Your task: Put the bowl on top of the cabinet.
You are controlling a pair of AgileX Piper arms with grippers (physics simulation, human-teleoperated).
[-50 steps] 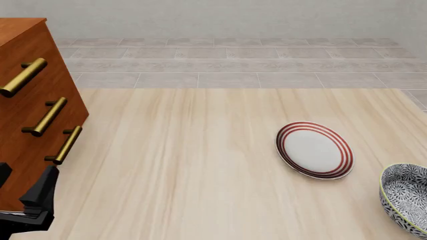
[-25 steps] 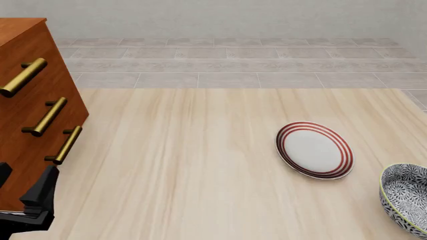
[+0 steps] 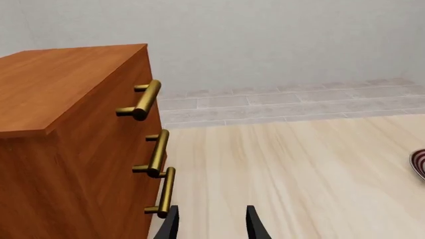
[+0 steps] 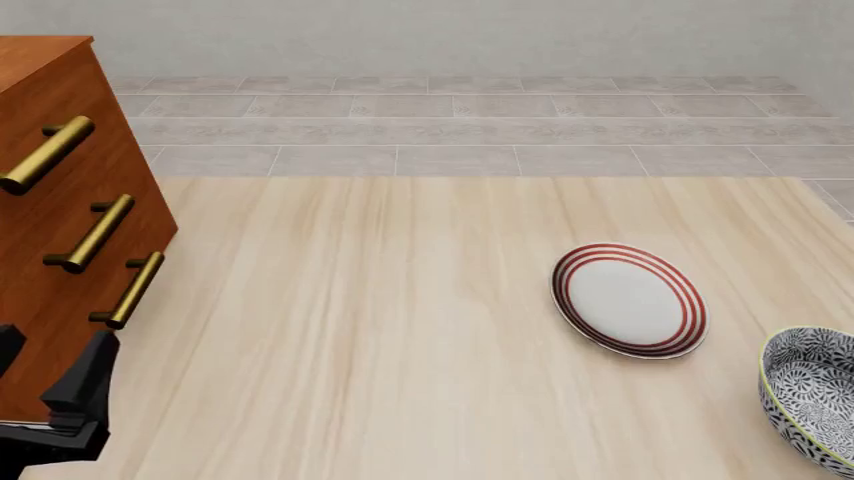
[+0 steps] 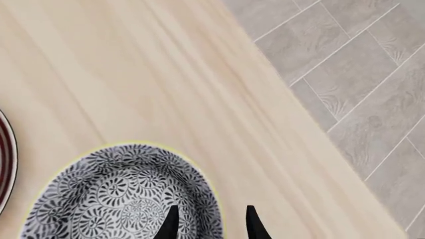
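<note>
The bowl (image 4: 814, 400), black-and-white floral with a pale yellow-green rim, sits at the table's near right corner, cut off by the front view's edge. In the right wrist view the bowl (image 5: 119, 199) fills the lower part. My right gripper (image 5: 211, 226) is open, with one fingertip over the bowl's inside and the other outside its rim. The right gripper is out of the front view. The reddish-brown cabinet (image 4: 67, 200) with brass handles stands at the left. My left gripper (image 4: 47, 365) hovers open beside the cabinet (image 3: 66, 124) near its lowest handle, holding nothing (image 3: 211, 226).
A white plate with red rings (image 4: 627, 300) lies just left of the bowl and farther back; its edge shows in both wrist views (image 5: 5, 164) (image 3: 419, 164). The table's right edge (image 5: 292, 129) runs close past the bowl, with grey floor tiles beyond.
</note>
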